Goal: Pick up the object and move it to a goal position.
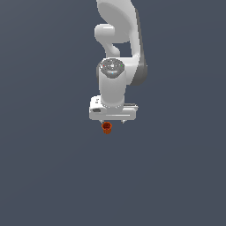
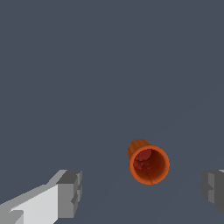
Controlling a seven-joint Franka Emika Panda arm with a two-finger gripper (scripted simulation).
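Observation:
The object is a tiny orange-red cup (image 1: 106,128) with a darker hollow top, standing on the grey floor just below the white gripper (image 1: 113,122) in the exterior view. In the wrist view the cup (image 2: 148,163) lies between the two grey fingertip pads, closer to the one at the picture's edge (image 2: 213,189) than to the other pad (image 2: 70,192). The gripper (image 2: 142,190) is open wide, with nothing touching the cup. The gripper body hides most of the fingers in the exterior view.
The white arm (image 1: 119,39) rises behind the gripper toward the top of the exterior view. A plain dark grey floor (image 1: 53,176) surrounds the cup on all sides.

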